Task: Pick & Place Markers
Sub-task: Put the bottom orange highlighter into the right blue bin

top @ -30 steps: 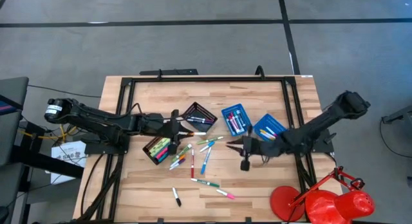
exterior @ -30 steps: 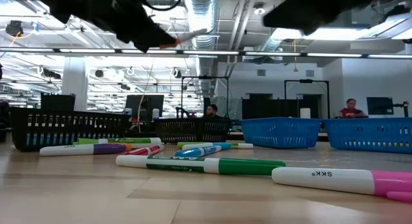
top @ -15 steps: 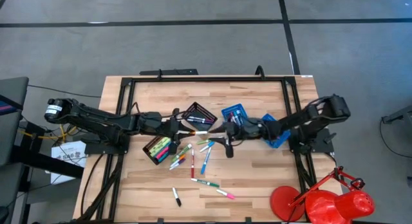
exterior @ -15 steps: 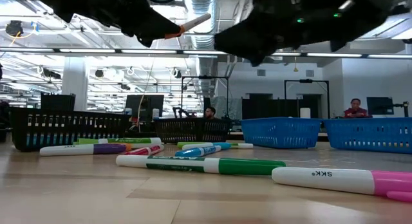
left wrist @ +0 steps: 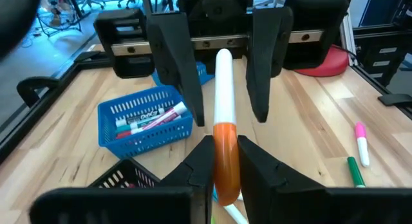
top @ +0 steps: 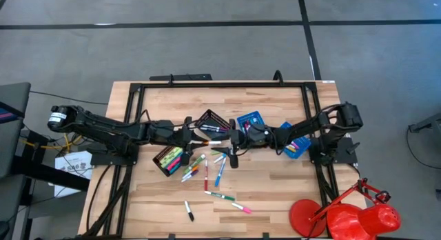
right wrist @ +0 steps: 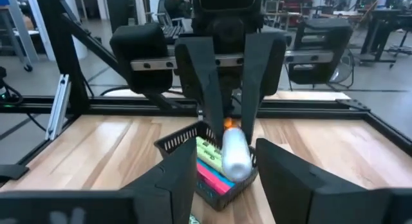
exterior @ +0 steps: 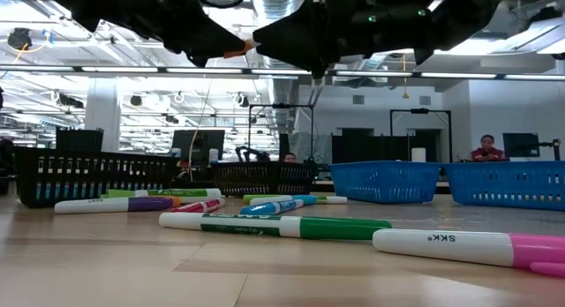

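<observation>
Midair, I am handing the orange-and-white marker [left wrist: 223,130] from one arm to the other.

Above the table's middle, over the loose markers [top: 207,172] and between the black mesh tray [top: 213,123] and the blue mesh tray [top: 251,127], the left gripper [left wrist: 222,161] is clamping the marker's orange end while my right gripper [right wrist: 225,166] is straddling the white end with fingers apart, gripping nothing. I am judging that I should centre the white barrel between those fingers, close firmly, and only then loosen the left.
</observation>
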Available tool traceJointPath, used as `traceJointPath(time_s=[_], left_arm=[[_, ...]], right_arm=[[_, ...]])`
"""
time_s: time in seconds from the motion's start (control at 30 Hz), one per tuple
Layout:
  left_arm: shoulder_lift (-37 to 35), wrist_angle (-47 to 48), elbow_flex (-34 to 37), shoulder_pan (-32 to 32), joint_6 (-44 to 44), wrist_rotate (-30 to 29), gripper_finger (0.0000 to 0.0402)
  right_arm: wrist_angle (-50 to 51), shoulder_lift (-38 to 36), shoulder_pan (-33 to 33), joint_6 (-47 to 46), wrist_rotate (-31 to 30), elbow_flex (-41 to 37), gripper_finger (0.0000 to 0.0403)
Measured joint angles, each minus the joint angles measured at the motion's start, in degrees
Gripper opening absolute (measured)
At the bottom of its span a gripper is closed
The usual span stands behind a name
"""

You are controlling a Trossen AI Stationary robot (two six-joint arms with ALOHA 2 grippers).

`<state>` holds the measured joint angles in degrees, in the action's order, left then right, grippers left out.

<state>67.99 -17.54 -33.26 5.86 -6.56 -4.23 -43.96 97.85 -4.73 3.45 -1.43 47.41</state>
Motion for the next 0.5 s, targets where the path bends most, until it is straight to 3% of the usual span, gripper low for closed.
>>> traceJointPath(time_s=[0.5], left_arm=[[0.0,0.8,0.0,0.0,0.8,-1.7,0.0051]], right_arm=[[-0.4,-0.1,0.1,-0.3,-0.3,0.1,0.0072]])
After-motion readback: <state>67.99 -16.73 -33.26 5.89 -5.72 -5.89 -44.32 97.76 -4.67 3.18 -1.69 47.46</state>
